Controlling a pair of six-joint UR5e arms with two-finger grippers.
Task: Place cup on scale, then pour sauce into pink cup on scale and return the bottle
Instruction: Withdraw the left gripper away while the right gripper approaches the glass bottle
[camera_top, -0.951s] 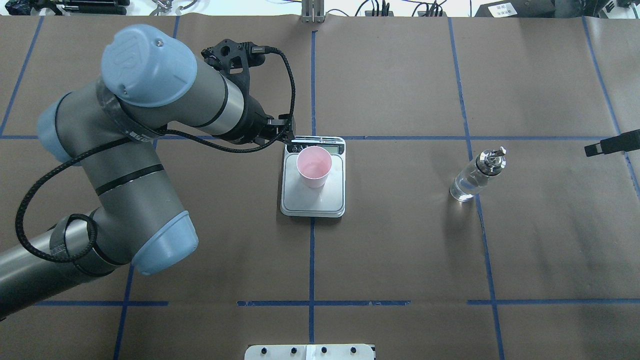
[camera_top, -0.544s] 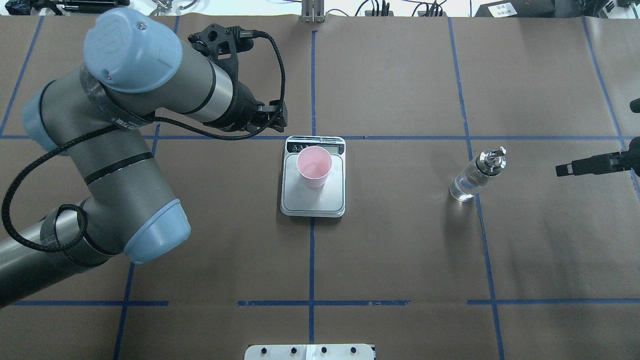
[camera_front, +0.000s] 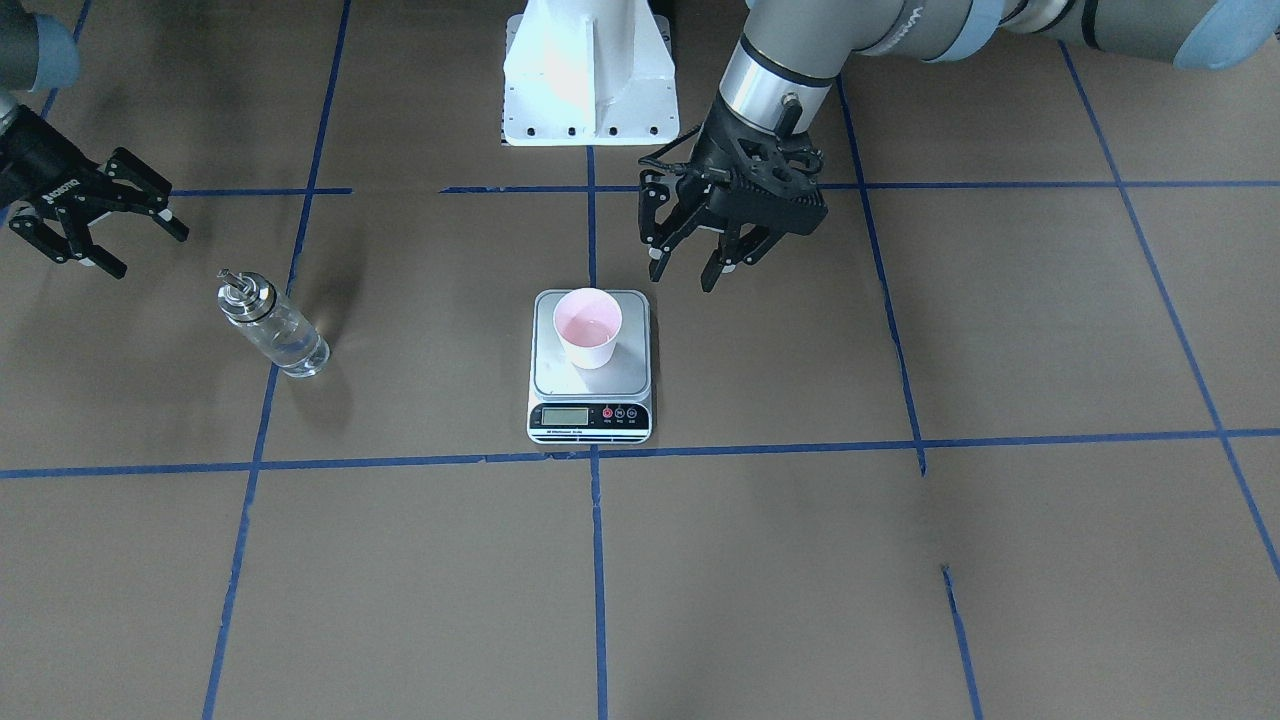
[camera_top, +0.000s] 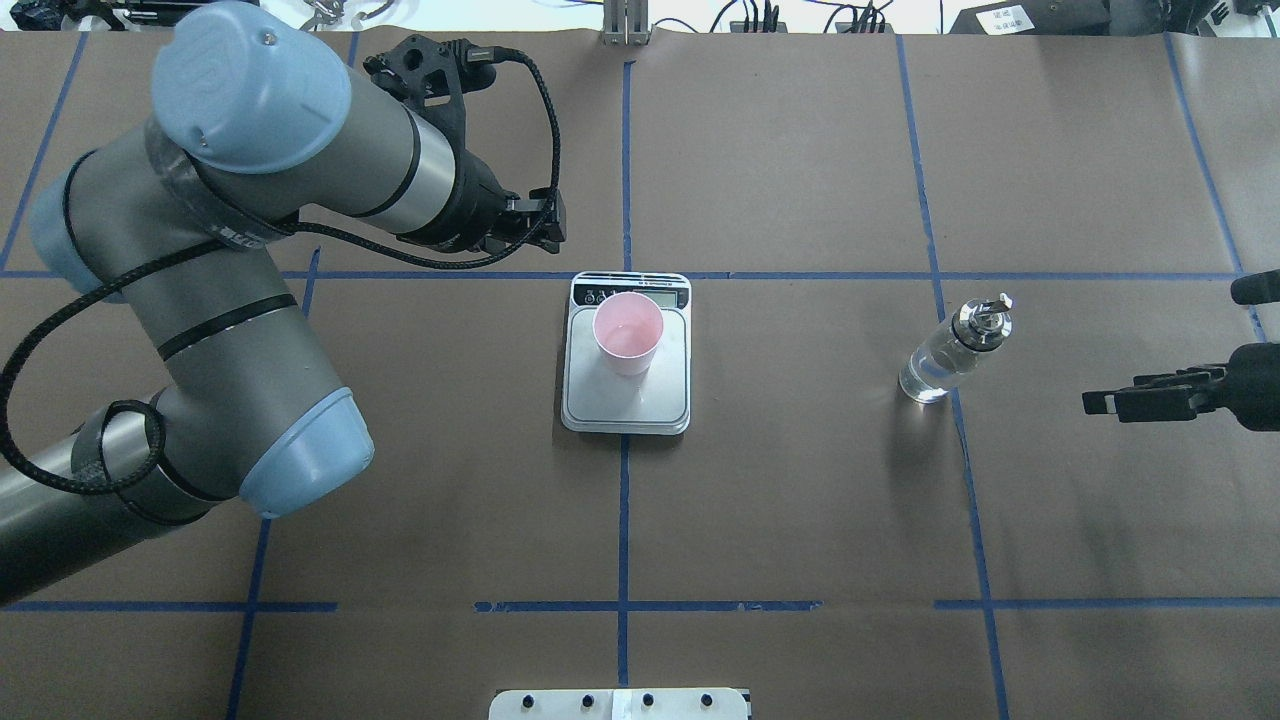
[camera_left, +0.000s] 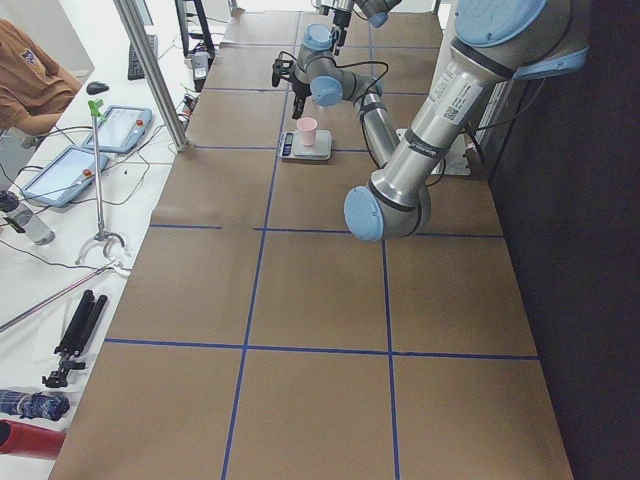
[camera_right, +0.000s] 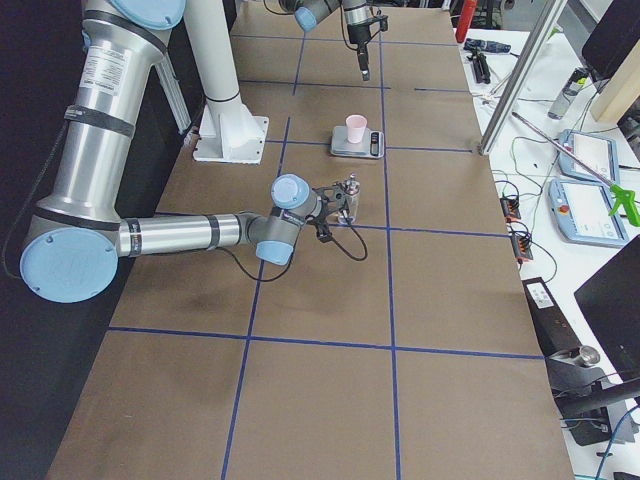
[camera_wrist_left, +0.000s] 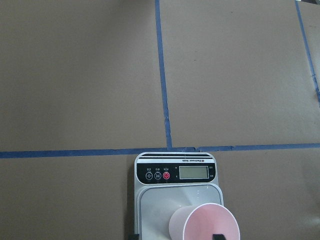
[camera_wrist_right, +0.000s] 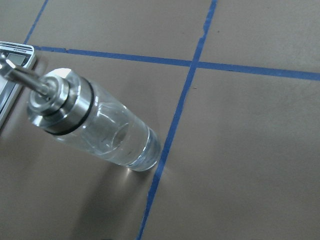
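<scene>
The pink cup (camera_front: 588, 328) stands upright on the scale (camera_front: 560, 382), near its middle; both also show in the overhead view, cup (camera_top: 627, 333) on scale (camera_top: 625, 402), and in the left wrist view, cup (camera_wrist_left: 210, 226) on scale (camera_wrist_left: 170, 172). The clear glass bottle (camera_top: 948, 352) with its silver cap stands on the table to the right, holding clear liquid (camera_wrist_right: 112, 137). My left gripper (camera_front: 683, 278) is open and empty, hovering just off the scale's edge. My right gripper (camera_front: 148, 252) is open and empty, apart from the bottle (camera_front: 272, 327), on its outer side.
The white robot base plate (camera_front: 590, 70) sits at the table's near-robot edge. Blue tape lines (camera_top: 624, 520) cross the brown table cover. Tablets and tools (camera_left: 70, 165) lie on the white bench beyond the far edge.
My left gripper has drawn back from the scale, up and to the left in the overhead view. My right gripper has come in from the right edge toward the bottle.
</scene>
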